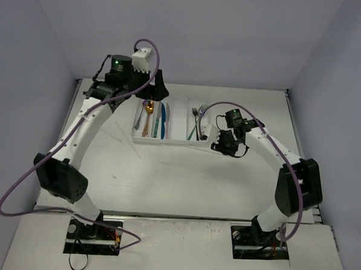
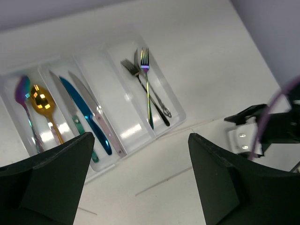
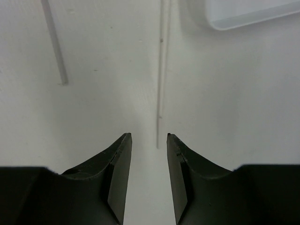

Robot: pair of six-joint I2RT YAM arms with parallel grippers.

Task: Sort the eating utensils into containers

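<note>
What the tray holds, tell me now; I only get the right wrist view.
Observer: The forks lie in the tray's compartment nearest the right arm.
Operator: Give me the knives.
Observer: The knives lie in the second compartment from the left arm's side.
Operator: Report the outermost compartment on that side.
Observer: A gold spoon and a purple spoon are in it.
</note>
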